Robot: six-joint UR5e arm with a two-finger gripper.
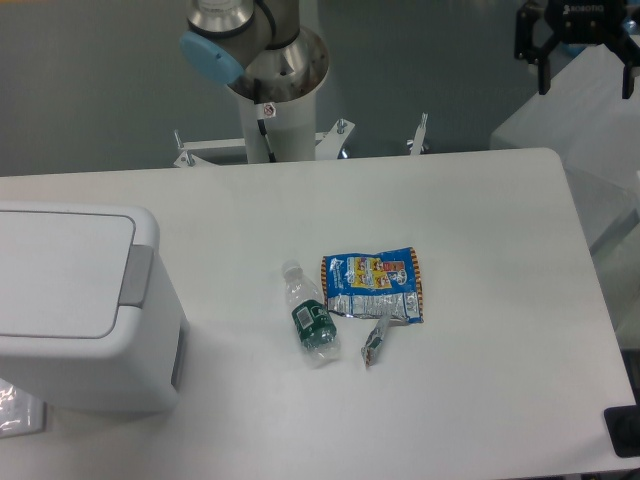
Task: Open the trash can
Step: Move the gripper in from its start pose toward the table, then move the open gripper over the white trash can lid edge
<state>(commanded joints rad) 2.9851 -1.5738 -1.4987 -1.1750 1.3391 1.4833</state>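
A: Where does the end effector (585,72) stand, and what is in it?

B: It hangs at the top right corner of the view, off past the far right edge of the counter (480,200). Its two fingers are spread apart with nothing between them and nothing touching them.

A: And the trash can (85,310)?

B: Far off to the end effector's left and well toward the camera, at the opposite, near left corner of the counter. Its flat lid (60,270) looks fully down, and the grey tab (137,274) sits on the lid edge that faces back toward the end effector.

A: So the lid has not been lifted yet. How should it go about it?

B: I judge the tab is the place to work. Cross the counter high, because a plastic bottle (310,317), a blue snack bag (373,287) and a small silver wrapper (376,342) lie between the end effector and the can. Then drop beside the tab and press or hook it gently, since a sideways shove might slide the whole can
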